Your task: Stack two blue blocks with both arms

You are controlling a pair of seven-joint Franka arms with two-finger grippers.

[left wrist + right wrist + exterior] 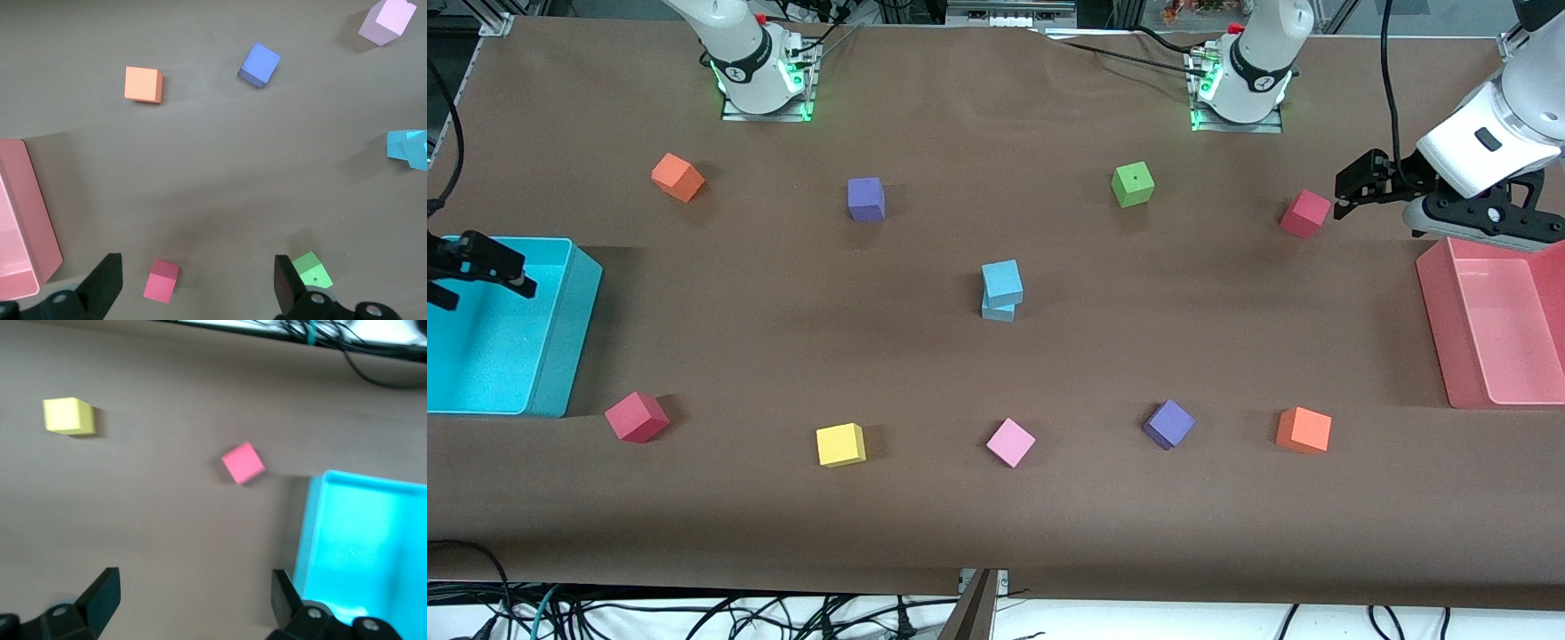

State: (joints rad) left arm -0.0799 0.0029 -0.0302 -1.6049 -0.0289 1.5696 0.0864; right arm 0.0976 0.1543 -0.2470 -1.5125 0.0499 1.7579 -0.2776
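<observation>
The two blue blocks stand stacked at the middle of the table, the upper one (pixel 1002 283) turned a little askew on the lower one (pixel 999 311). They also show at the edge of the left wrist view (pixel 408 147). My left gripper (pixel 1343 200) is open and empty, up in the air over the table beside the pink bin, above a red cube (pixel 161 281). My right gripper (pixel 489 289) is open and empty, up over the rim of the cyan bin (pixel 560 356). Neither gripper touches the blocks.
A pink bin (pixel 1440 329) stands at the left arm's end. Loose cubes lie around: orange (pixel 678 177), purple (pixel 866 198), green (pixel 1133 184), red (pixel 1304 213), red (pixel 637 417), yellow (pixel 840 444), pink (pixel 1010 442), purple (pixel 1168 423), orange (pixel 1304 429).
</observation>
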